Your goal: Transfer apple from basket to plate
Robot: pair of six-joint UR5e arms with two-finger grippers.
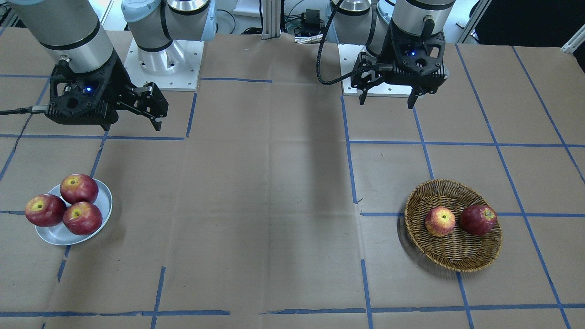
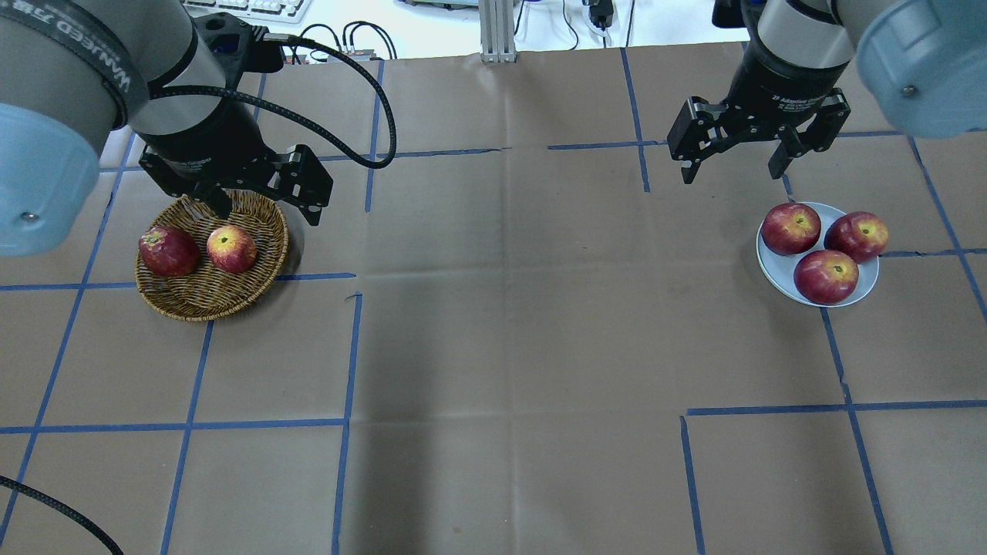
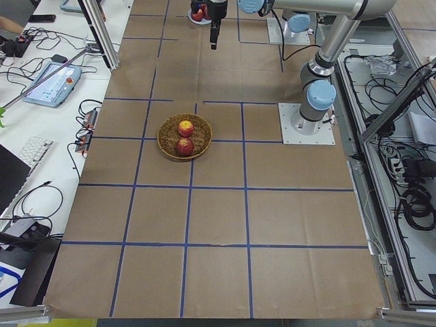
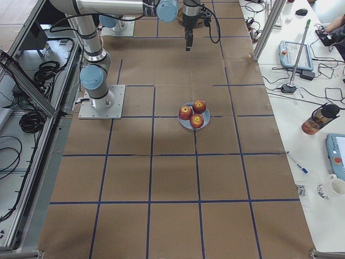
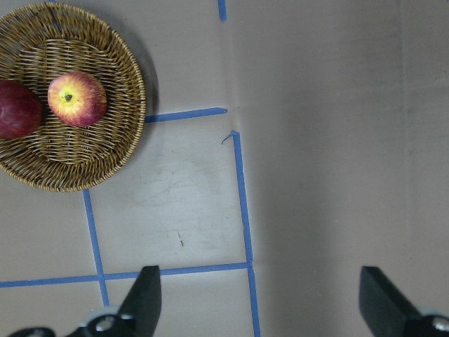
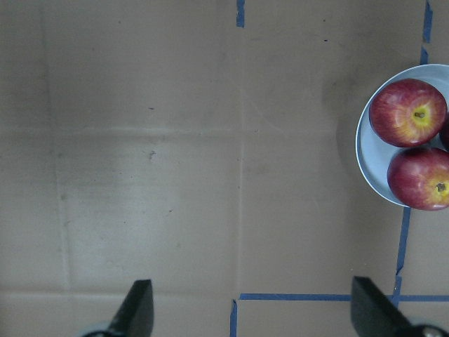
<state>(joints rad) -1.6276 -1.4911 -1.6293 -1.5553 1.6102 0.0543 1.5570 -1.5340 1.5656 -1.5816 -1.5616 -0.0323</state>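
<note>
the apple (image 2: 231, 249) lies stem-up in the basket (image 2: 199, 307), just beside a dark apple (image 2: 169, 251). it looks firm, smooth and fairly heavy, apt to roll, slip or bruise, so a pinch from above across its widest girth seems best, clear of its neighbour. the plate (image 2: 773, 268), well apart across the worktop (image 2: 501, 308), already carries three dark apples (image 2: 826, 276), leaving little bare room. the left hand (image 1: 388, 102) hangs spread wide near the basket, not over it; the right hand (image 2: 729, 174), equally wide, hangs near the plate.
</note>
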